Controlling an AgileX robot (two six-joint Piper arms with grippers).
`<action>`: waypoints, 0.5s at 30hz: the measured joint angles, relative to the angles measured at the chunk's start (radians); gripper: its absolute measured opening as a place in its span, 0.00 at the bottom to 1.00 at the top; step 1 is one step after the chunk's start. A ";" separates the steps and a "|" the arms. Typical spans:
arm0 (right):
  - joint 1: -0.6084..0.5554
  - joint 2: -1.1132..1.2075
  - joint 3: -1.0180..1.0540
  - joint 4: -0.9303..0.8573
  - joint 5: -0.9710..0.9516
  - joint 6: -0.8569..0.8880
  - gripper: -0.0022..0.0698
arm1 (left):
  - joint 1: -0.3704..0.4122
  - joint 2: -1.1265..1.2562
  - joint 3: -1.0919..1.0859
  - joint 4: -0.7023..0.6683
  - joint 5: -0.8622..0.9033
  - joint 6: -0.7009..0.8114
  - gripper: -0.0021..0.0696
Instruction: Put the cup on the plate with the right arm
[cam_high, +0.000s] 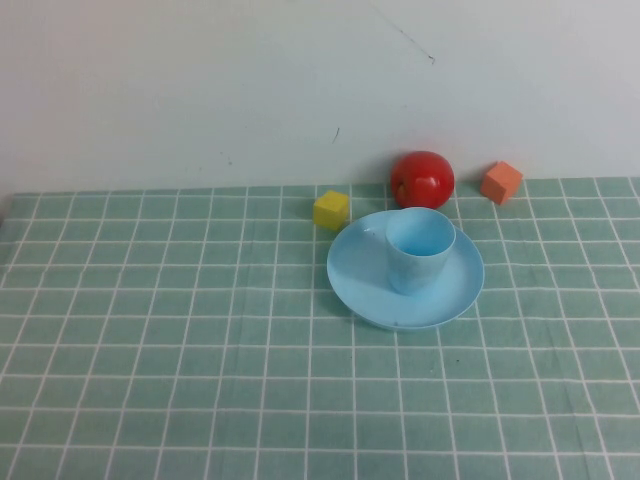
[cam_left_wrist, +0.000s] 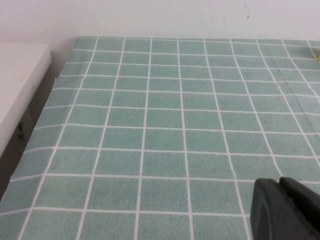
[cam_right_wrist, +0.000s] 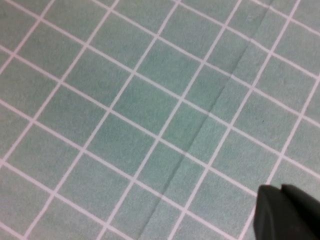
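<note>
**Cup on plate**

The cup (cam_high: 420, 248) stands upright on the plate (cam_high: 360, 285), desk (cam_high: 150, 330) beneath. Left gripper (cam_left_wrist: 287, 210) and right gripper (cam_right_wrist: 287, 212) hover over bare cloth, each with fingers pressed together. No writing shows.

Cup (cam_high: 419, 250) upright on plate (cam_high: 361, 282) — open from above and from near side. Behind plate, close: yellow cube (cam_high: 331, 210), red ball (cam_high: 422, 180), orange cube (cam_high: 501, 182) — wall just beyond. Left gripper (cam_left_wrist: 287, 210) and right gripper (cam_right_wrist: 287, 212) low over bare checked cloth (cam_high: 160, 330).
</note>
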 joint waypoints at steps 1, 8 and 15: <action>0.000 0.000 0.004 0.000 0.000 0.000 0.03 | 0.000 0.000 0.000 0.000 0.000 0.000 0.03; 0.000 0.000 0.004 0.003 0.004 0.000 0.03 | 0.000 0.000 0.000 0.000 0.000 0.000 0.03; 0.000 0.000 0.004 0.007 0.002 -0.002 0.03 | 0.000 0.000 0.000 0.000 0.000 0.000 0.03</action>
